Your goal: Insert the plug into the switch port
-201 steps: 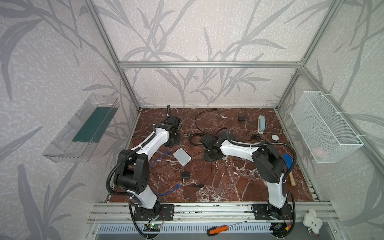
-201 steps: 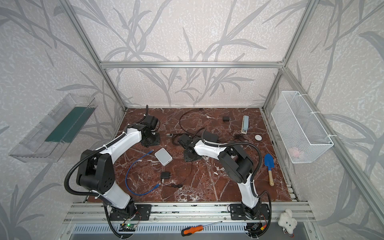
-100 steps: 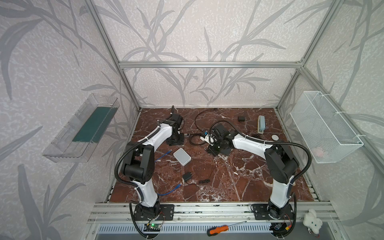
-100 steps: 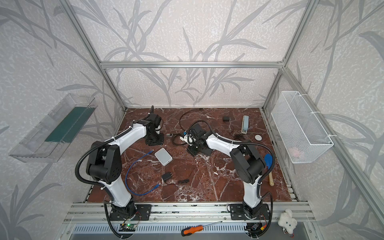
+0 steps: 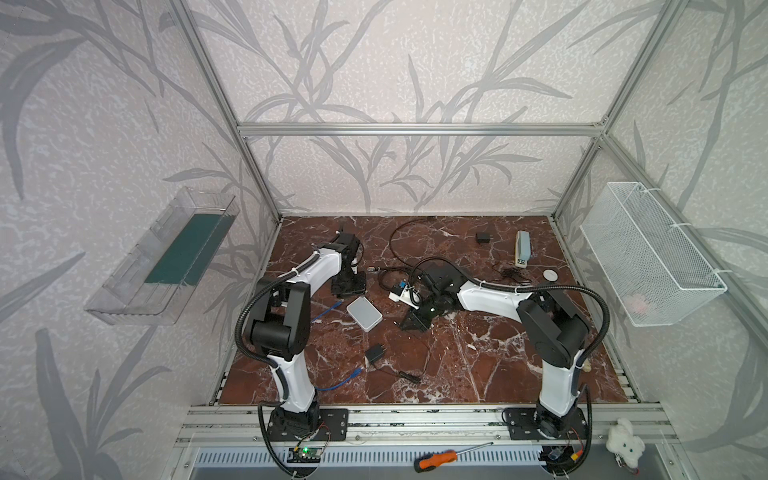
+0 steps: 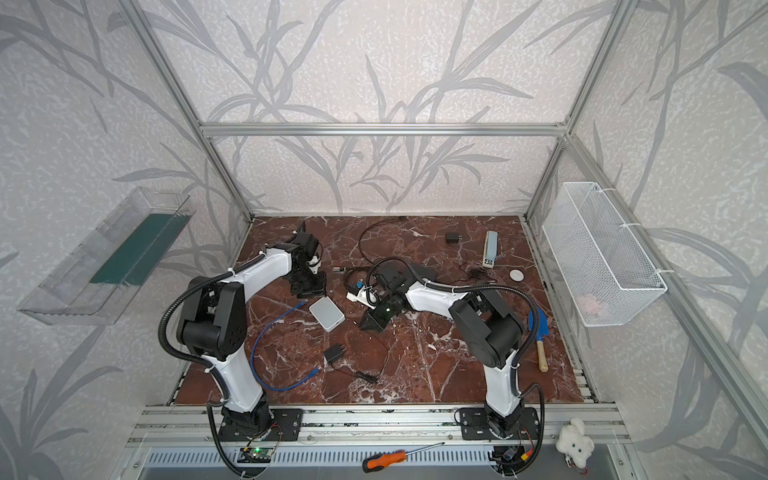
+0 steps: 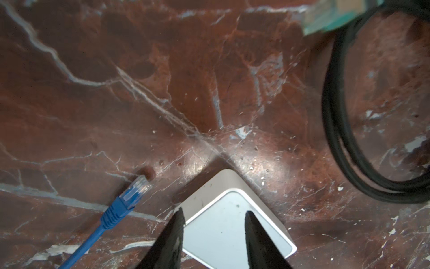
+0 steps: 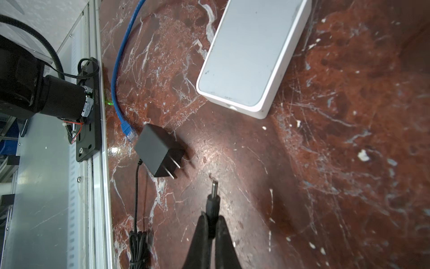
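The step in hand, as I judge it, is bringing the plug (image 8: 213, 186) up to the switch (image 8: 253, 53) and lining it up. To do it well, turn the wrist until the barrel points square at the side wall that carries the switch port, hold it level with the hole, and push slowly along the barrel's own line. The switch looks light and would likely slide on the desk (image 8: 325, 163), so the left fingers (image 7: 174, 233) should brace it first. I cannot make out the port itself.

The right fingers (image 8: 202, 233) are clenched on the plug's rear sleeve. Its metal tip sticks out ahead of them, aimed roughly toward the switch's near end but well apart from it. The left fingers are released and spread over one corner of the switch — whether they touch it, I cannot tell.
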### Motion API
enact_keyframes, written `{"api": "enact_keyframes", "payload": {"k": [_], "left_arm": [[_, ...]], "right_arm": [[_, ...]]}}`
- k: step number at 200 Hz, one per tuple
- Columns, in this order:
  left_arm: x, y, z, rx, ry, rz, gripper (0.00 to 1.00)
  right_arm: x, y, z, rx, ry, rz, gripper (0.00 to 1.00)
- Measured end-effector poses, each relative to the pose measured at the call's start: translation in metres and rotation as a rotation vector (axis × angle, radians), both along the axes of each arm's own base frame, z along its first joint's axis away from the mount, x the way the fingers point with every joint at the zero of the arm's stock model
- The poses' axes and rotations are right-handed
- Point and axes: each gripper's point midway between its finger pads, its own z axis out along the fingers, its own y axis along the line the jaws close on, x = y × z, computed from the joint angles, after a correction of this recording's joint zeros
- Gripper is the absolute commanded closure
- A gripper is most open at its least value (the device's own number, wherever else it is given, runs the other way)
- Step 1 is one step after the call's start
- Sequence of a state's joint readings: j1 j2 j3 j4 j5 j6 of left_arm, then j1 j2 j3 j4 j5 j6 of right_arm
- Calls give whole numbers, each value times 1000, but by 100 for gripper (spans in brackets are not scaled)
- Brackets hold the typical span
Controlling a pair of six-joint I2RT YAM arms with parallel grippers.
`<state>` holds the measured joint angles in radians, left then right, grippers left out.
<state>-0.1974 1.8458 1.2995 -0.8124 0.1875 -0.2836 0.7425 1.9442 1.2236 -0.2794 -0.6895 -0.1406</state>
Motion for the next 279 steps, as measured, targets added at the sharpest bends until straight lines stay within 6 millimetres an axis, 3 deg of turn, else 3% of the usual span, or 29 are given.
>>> {"api": "enact_keyframes", "payload": {"k": [57,110,236,279], "left_arm": [[3,-9,-4,-57,-23,-10,55],[1,-11,-11,-69,-24,-12,55],[-1,-10,-15,-71,-35,-11,54],[-1,-7,-15,-53,-40,-3,54]], "right_arm": [[6,21,-4,1,29,-72,95],[4,27,-25,-34,59,-73,95],[3,42,-34,-20,31,-71,95],[3,39,-35,-24,13,-73,78]]}}
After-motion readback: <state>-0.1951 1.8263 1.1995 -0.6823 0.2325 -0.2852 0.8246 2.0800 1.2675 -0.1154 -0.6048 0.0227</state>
